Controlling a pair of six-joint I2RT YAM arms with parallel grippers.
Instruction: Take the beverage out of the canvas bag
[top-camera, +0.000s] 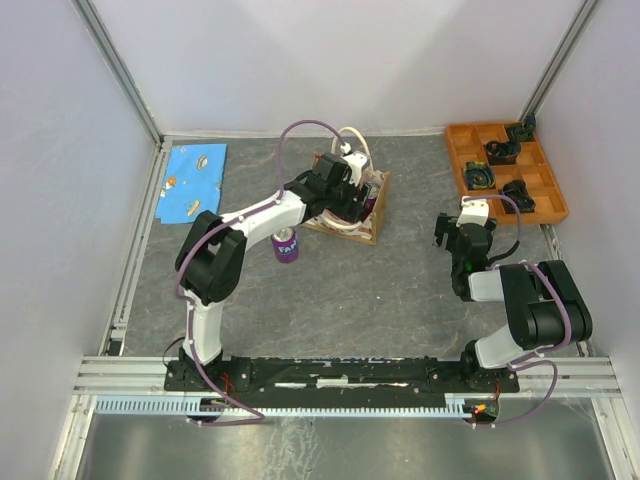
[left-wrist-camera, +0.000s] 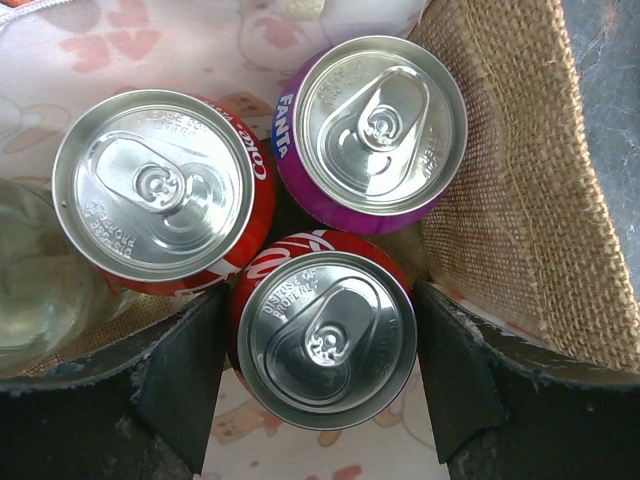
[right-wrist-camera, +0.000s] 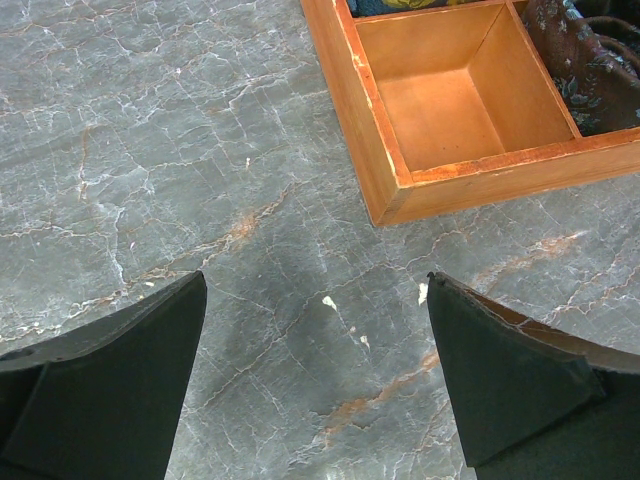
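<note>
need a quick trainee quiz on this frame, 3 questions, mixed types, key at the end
1. Multiple choice: in the left wrist view, what sits between the fingers of the left end effector?
A) a green Sprite can
B) a red Coca-Cola can
C) an orange juice carton

2. True or false: the right end effector is holding a can.

3. Count: how many can tops show inside the canvas bag in the left wrist view?

Key
1. B
2. False: it is open over bare table, nothing between its fingers.
3. Three
</note>
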